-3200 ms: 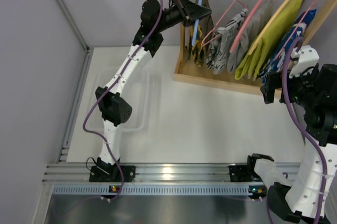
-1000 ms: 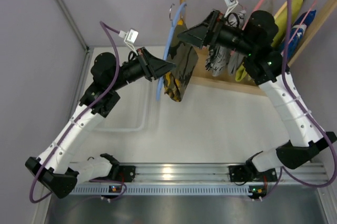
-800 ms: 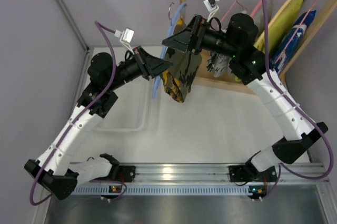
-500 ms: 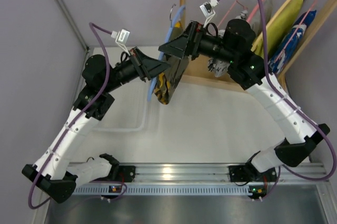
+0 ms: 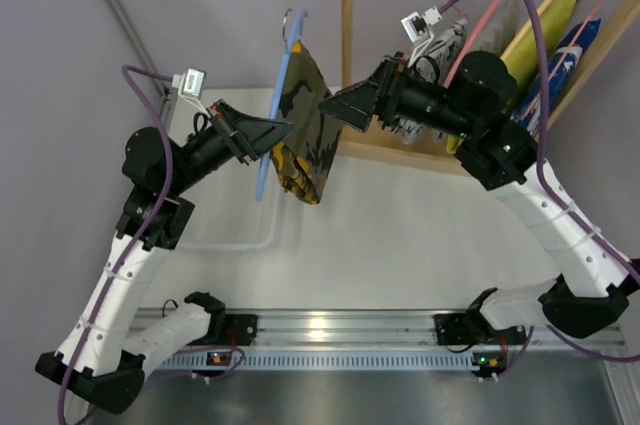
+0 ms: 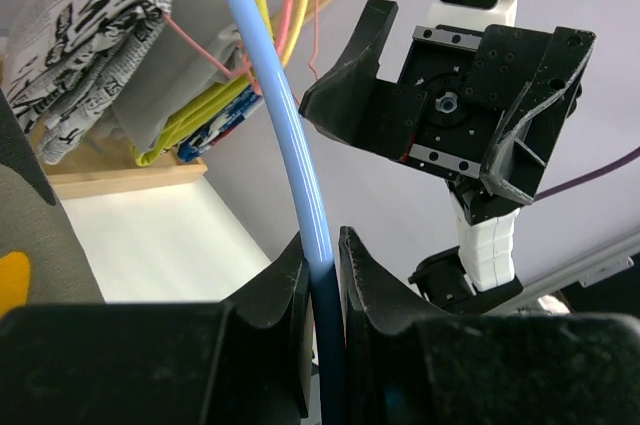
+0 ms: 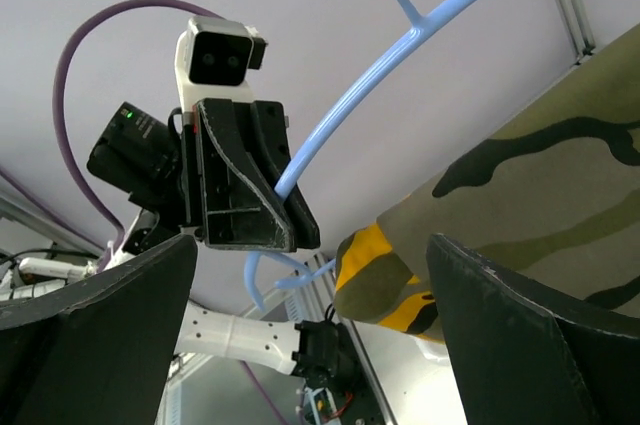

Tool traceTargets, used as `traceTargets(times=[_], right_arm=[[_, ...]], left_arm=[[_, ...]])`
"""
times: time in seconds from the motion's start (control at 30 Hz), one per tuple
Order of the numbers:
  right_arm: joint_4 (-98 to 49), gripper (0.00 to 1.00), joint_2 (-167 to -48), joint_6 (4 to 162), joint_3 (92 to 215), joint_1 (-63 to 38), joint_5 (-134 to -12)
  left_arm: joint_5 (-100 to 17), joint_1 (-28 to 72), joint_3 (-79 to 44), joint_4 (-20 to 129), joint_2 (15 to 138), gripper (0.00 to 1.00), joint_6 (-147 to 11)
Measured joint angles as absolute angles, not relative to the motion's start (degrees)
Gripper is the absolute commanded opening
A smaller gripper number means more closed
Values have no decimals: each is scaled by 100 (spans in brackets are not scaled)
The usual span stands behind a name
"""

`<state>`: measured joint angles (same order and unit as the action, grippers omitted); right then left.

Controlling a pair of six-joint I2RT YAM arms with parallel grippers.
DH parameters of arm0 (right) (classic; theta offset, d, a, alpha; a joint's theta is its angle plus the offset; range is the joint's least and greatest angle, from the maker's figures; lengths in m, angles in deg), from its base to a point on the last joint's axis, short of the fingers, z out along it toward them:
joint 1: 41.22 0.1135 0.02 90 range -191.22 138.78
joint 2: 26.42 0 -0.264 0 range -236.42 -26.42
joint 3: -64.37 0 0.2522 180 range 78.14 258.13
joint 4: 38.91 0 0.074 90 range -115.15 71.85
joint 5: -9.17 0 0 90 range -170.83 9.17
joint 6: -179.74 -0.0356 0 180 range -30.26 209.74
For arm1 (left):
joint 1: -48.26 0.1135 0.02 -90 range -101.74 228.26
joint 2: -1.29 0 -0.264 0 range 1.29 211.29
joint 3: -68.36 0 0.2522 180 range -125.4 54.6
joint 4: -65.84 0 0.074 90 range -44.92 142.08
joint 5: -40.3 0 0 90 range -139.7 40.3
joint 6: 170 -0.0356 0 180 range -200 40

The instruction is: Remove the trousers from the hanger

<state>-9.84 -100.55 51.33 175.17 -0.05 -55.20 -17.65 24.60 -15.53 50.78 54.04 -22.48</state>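
Note:
The light blue hanger hangs in the air left of the rack, its hook pointing up. My left gripper is shut on its lower arm; in the left wrist view the blue bar is pinched between both fingers. The camouflage trousers, with their yellow patches, drape from the hanger. My right gripper stands open just right of the trousers, touching nothing. In the right wrist view the trousers lie between its wide-spread fingers, with the hanger and left gripper beyond.
A wooden rack at the back right carries several garments on pink and wooden hangers. A clear plastic tray lies on the table under the left arm. A grey wall closes the left side.
The left arm has carried the hanger and trousers further left, away from the rack. The right gripper has moved in from the right and stays open.

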Motion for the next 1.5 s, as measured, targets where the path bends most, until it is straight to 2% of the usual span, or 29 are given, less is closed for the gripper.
traceTargets(times=[0.5, 0.63, 0.73, 0.77, 0.93, 1.2, 1.23, 1.27, 1.3, 1.37, 1.4, 1.5], right_arm=[[-1386, 99, -12094, 4398, 18911, 297, -5461], [-1747, 93, -12400, 4162, 19180, 336, -5371], [-1994, 81, -12590, 4001, 19338, 338, -5323], [-2044, 75, -12645, 3942, 19383, 342, -5303], [-2302, 65, -12841, 3671, 19526, 380, -5164], [-2472, 37, -13016, 3358, 19526, 377, -5022], [-2496, 31, -13049, 3314, 19526, 377, -4982], [-2529, 16, -13080, 3297, 19526, 377, -4963], [-2551, 10, -13104, 3279, 19526, 377, -4947], [-2555, 0, -13141, 2919, 19526, 375, -4923], [-2538, 0, -13152, 2814, 19526, 375, -4908], [-2558, 0, -13163, 2691, 19526, 356, -4792]], left_arm=[[-1955, 3035, -1265, 5202, 5258, 0, -1778], [-1931, 3035, -1265, 5216, 5227, 0, -1724], [-1916, 3033, -1258, 5216, 5229, 0, -1665], [-1909, 3033, -1247, 5216, 5229, 0, -1652], [-1911, 3033, -1090, 5380, 5234, 0, -1555], [-1933, 3011, -965, 5718, 5260, 0, -1512], [-1929, 2998, -961, 5747, 5273, 0, -1529], [-1933, 2978, -952, 5788, 5286, 0, -1540], [-1940, 2967, -933, 5830, 5295, 0, -1566], [-1922, 2967, -823, 5895, 5293, 0, -1695], [-1909, 2967, -762, 5919, 5293, 0, -1776], [-1890, 2952, -620, 6020, 5297, 27, -2275]])
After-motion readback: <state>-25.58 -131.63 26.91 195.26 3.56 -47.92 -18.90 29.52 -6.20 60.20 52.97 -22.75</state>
